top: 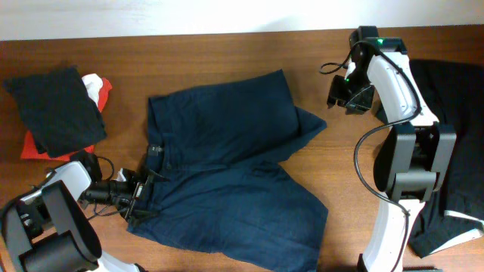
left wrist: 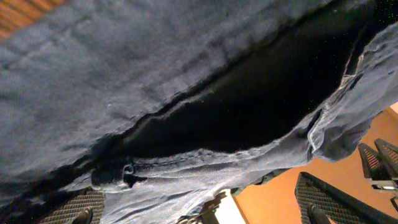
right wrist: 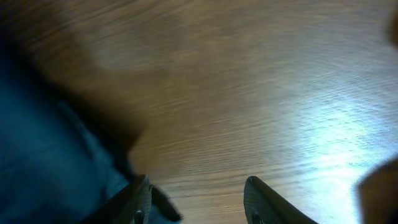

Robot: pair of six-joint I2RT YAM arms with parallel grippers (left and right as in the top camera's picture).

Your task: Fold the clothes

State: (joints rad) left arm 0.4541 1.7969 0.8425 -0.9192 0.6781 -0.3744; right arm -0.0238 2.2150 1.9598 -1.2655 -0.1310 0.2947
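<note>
Navy shorts (top: 227,174), one pair; black garments (top: 463,106), two, flanking them.

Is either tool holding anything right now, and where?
Nothing is clamped: left tool open at the waistband of the shorts; right tool open over bare table.

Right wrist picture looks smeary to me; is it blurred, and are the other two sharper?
Right wrist: blurred throughout, grain of the table smeared, pale glare at right. Left wrist: sharper, the shorts show clear weave, deep shadow inside the fold. Overhead: crisp and evenly lit.
</note>
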